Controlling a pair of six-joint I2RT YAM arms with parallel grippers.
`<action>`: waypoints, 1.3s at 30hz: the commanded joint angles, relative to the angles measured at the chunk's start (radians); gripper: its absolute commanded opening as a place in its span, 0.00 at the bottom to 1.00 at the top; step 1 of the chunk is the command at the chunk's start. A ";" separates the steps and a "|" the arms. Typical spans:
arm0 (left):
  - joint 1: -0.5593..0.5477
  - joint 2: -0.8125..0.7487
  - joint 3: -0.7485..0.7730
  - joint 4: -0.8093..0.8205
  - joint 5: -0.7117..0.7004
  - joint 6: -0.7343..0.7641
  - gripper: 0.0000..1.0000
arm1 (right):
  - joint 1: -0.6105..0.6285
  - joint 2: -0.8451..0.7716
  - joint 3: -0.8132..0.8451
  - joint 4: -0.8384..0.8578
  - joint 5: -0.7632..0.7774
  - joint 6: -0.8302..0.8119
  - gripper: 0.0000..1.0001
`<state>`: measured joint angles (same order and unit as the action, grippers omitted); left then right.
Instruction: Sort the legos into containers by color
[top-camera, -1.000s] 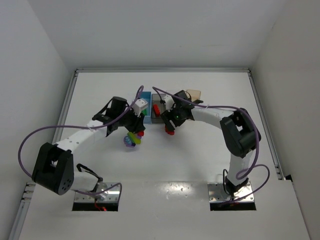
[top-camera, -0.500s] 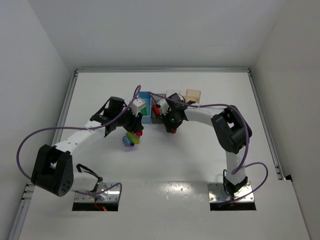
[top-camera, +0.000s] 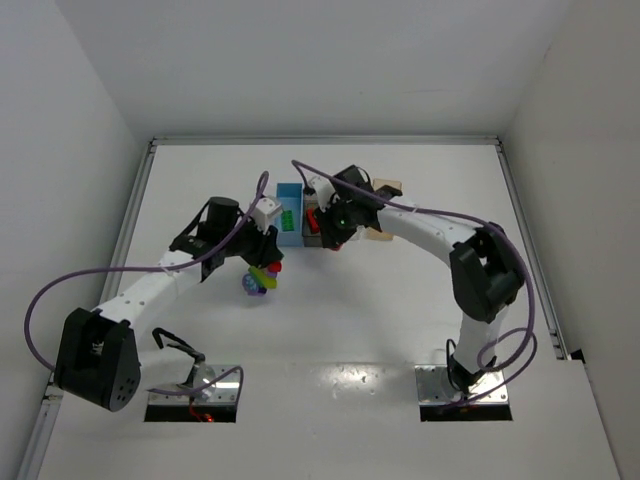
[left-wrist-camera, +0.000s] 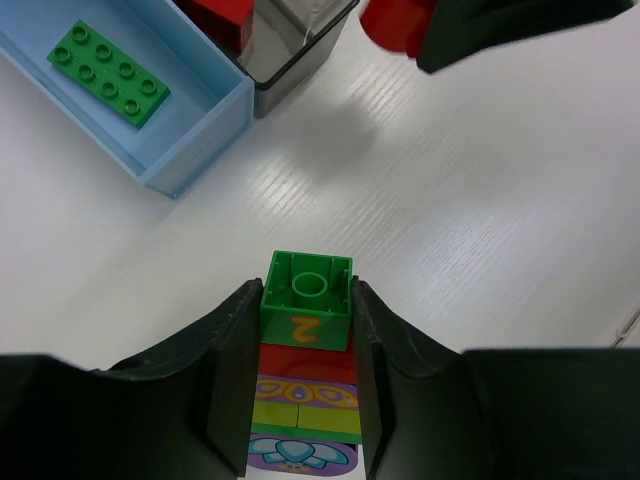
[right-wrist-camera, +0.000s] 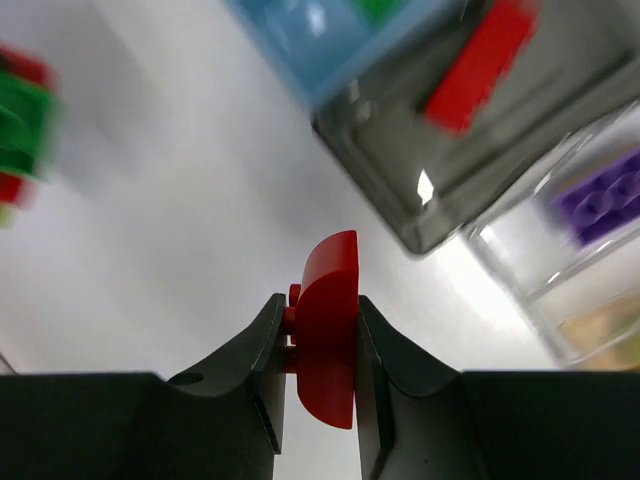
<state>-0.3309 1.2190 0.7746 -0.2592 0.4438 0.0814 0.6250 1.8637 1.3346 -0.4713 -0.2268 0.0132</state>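
My left gripper (left-wrist-camera: 306, 300) is shut on a multicoloured stack of legos (left-wrist-camera: 305, 375): green on top, then red, purple and lime. In the top view that stack (top-camera: 262, 278) hangs in front of the containers. My right gripper (right-wrist-camera: 322, 320) is shut on a red rounded lego (right-wrist-camera: 330, 330), held close by the near edge of the smoky grey bin (right-wrist-camera: 440, 225). The grey bin holds a red brick (right-wrist-camera: 478, 65). The blue bin (left-wrist-camera: 200, 140) holds a flat green brick (left-wrist-camera: 108, 72). A purple brick (right-wrist-camera: 600, 195) lies in the clear bin.
The bins stand in a row at the table's middle back, blue (top-camera: 290, 190) leftmost and pale orange (top-camera: 388, 188) rightmost. The right arm's red lego (left-wrist-camera: 395, 25) also shows at the top of the left wrist view. Table rails (top-camera: 135, 215) run along the sides.
The right gripper has shut on the red lego that lay on the table in front of the bins and carried it back toward the grey bin. The left arm shifted slightly left with its stack.
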 joint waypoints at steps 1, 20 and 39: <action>0.024 -0.027 0.009 0.037 0.044 -0.058 0.20 | 0.008 -0.078 0.129 0.043 -0.019 0.042 0.00; 0.076 -0.016 0.048 0.037 0.062 -0.071 0.20 | -0.011 0.183 0.241 0.257 0.132 0.033 0.09; 0.182 0.062 0.106 0.098 0.124 -0.260 0.12 | -0.031 -0.158 -0.072 0.415 0.075 0.105 0.69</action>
<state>-0.2020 1.2861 0.8253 -0.2317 0.5087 -0.0746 0.6075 1.8919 1.3190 -0.1585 -0.0986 0.0654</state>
